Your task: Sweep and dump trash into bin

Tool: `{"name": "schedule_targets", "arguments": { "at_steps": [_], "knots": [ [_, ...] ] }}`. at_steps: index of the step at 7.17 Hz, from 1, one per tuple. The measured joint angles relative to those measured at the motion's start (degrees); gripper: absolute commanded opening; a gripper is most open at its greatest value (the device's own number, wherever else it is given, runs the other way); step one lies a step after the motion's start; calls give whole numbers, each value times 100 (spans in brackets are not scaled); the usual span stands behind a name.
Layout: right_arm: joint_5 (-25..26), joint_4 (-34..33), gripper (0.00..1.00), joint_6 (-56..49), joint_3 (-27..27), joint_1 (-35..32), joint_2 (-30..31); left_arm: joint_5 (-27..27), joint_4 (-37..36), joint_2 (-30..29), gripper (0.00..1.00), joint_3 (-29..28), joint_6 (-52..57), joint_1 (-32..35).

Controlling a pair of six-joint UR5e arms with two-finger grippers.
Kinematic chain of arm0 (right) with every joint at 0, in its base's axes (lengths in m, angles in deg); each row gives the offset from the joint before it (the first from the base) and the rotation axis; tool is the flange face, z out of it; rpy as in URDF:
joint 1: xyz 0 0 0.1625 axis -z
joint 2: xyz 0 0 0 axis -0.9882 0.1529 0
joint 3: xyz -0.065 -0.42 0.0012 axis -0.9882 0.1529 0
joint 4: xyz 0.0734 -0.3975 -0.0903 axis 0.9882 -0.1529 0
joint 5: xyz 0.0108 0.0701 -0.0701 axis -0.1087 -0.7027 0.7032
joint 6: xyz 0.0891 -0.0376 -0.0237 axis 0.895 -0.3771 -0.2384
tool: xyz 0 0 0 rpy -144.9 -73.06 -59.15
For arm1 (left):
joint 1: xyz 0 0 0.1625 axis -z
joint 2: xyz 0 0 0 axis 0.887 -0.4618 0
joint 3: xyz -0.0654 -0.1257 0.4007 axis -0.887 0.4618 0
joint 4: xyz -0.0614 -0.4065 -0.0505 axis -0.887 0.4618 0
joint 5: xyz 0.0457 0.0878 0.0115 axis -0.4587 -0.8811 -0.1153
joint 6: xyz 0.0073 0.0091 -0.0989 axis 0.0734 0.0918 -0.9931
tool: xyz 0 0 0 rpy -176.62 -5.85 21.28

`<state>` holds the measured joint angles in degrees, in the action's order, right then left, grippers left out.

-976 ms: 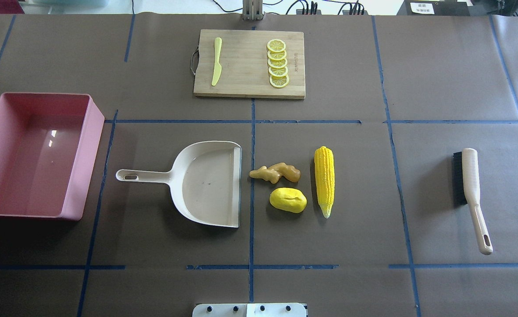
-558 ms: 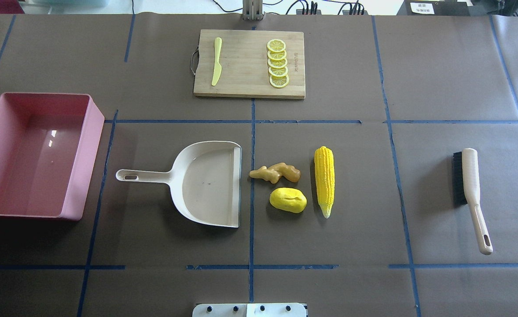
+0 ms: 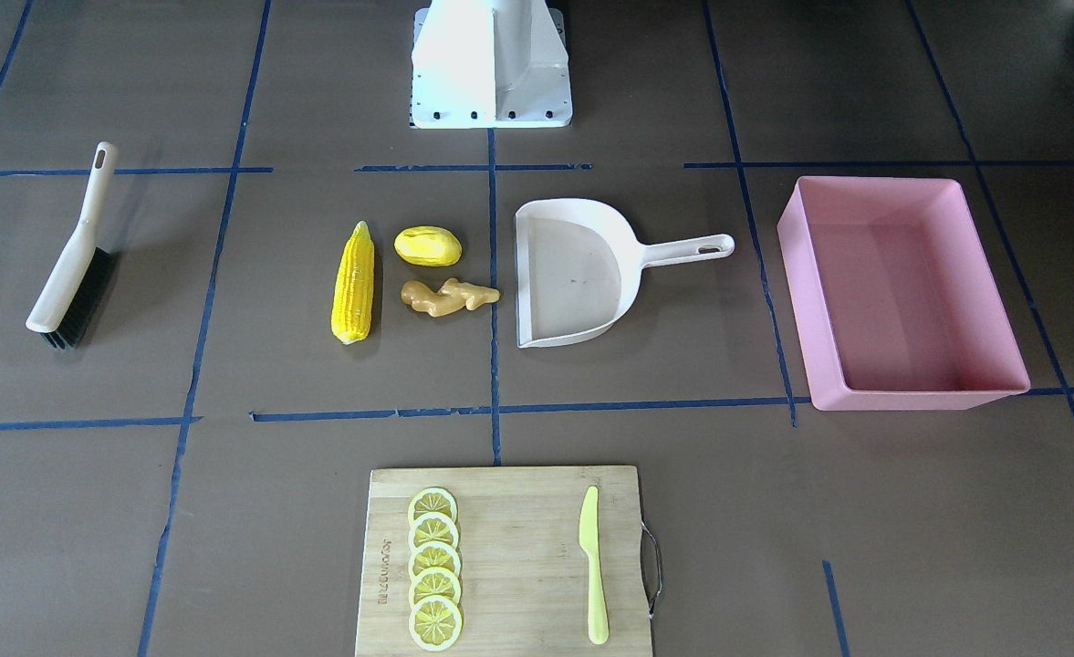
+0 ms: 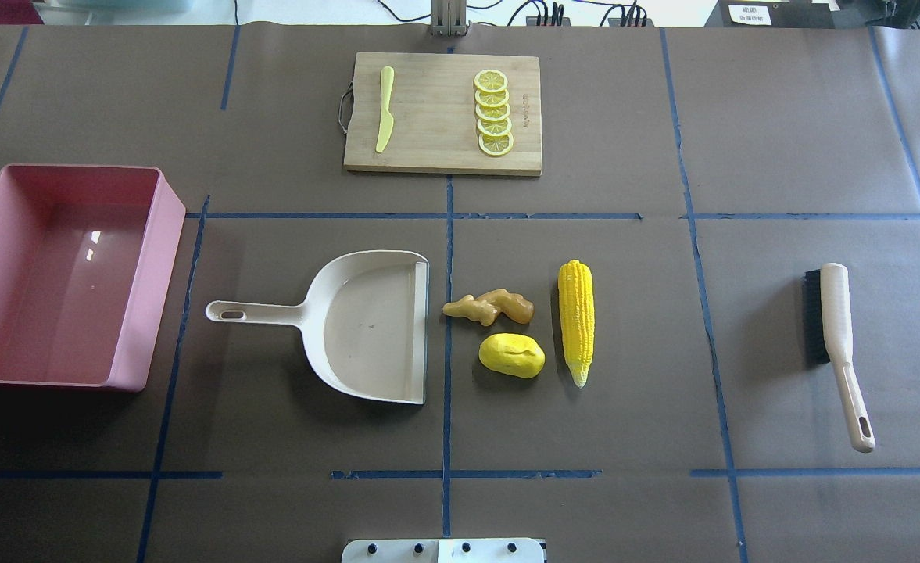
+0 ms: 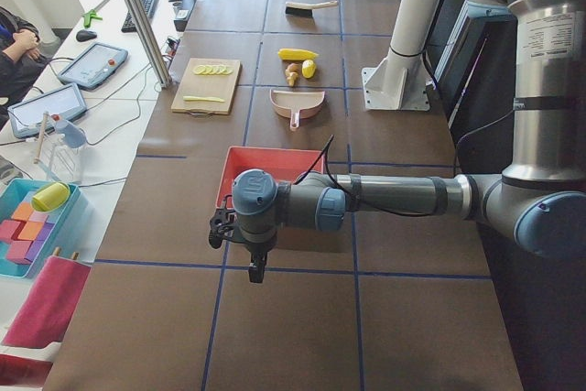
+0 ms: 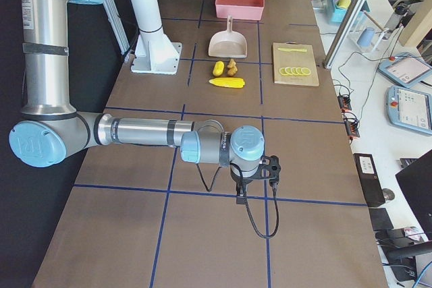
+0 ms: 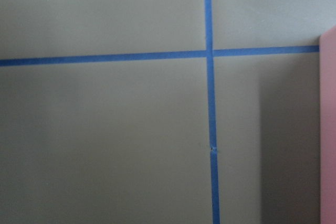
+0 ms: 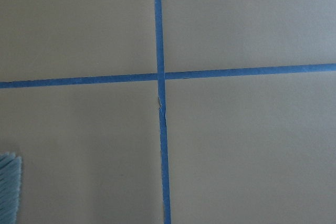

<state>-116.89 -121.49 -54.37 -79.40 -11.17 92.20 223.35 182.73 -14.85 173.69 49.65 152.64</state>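
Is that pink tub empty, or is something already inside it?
Empty: the pink tub shows only its bare, shiny floor. The corn, yellow lump and ginger lie outside it, beside the dustpan.

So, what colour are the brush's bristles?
Black bristles on a beige handle; clearest in the overhead exterior view.

Bright, even daylight; fixed views sharp.
Two glare spots inside the bin (image 4: 153,281), soft shadow on its robot-side; wrist views dimmer, slightly soft.
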Motion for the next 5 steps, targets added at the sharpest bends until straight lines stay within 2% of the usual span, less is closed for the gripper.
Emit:
{"name": "schedule_targets", "arguments": {
  "at_steps": [3, 5],
  "knots": [
    [-53, 105, 100, -4, -1, 0, 5, 496, 0, -264, 100, 106, -202, -27],
    [-96, 142, 100, -3, -135, 2, -10, 592, -9, -661, 100, 178, -332, -132]
  ]
}}
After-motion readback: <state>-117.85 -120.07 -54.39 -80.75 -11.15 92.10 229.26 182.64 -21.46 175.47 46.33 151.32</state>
